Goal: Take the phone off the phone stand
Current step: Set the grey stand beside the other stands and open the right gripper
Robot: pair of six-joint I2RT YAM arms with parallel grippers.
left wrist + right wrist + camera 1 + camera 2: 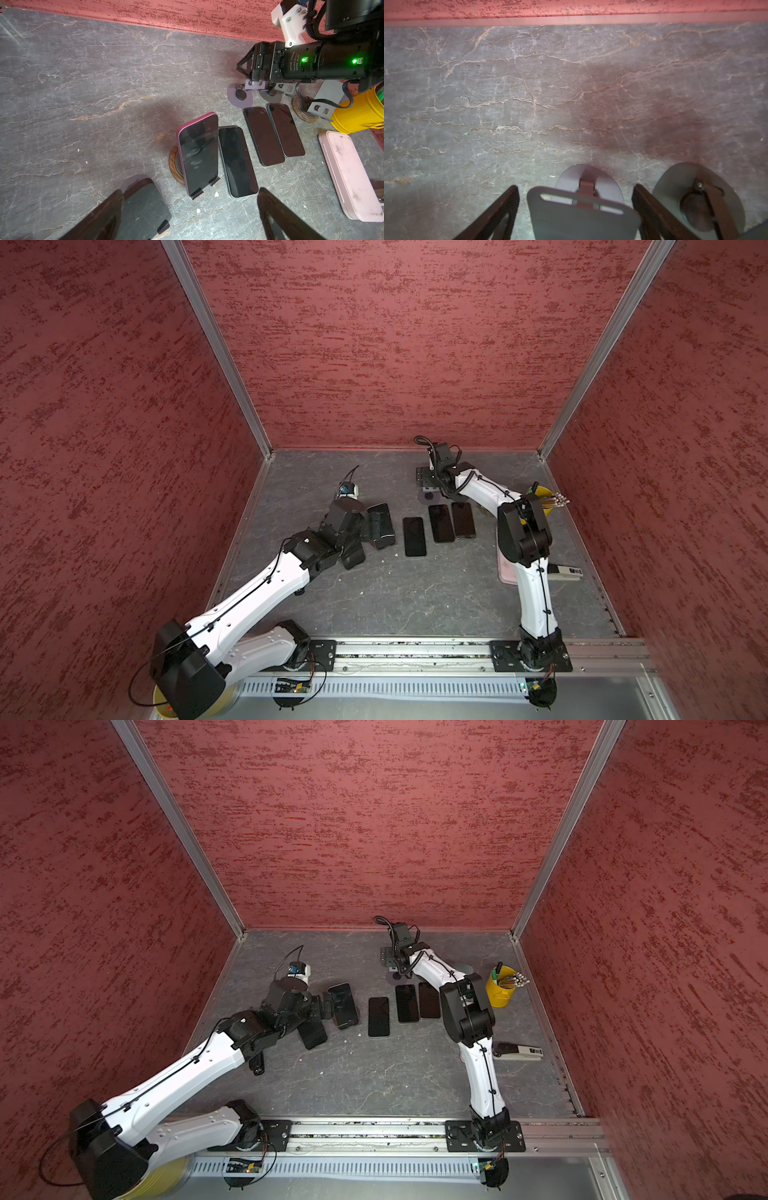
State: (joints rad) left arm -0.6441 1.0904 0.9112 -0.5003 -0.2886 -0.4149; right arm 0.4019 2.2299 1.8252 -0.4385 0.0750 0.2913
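Note:
A pink-edged phone point(197, 153) leans on a phone stand with a round wooden base point(173, 164); in both top views it is the dark slab point(380, 526) point(344, 1006) just past my left gripper. A second phone point(143, 203) point(353, 556) leans on another stand by my left finger point(99, 220). My left gripper point(191, 218) point(322, 1011) is open with nothing held. My right gripper point(576, 207) point(428, 483) is open near the back wall, its fingers either side of an empty grey stand plate point(581, 214).
Three phones point(414, 537) point(440, 523) point(463, 520) lie flat in the middle. Empty stands point(239, 95) point(695, 197) stand behind them. A yellow pen cup point(500, 990), a pink case point(351, 176) and a small grey device point(519, 1052) sit at the right.

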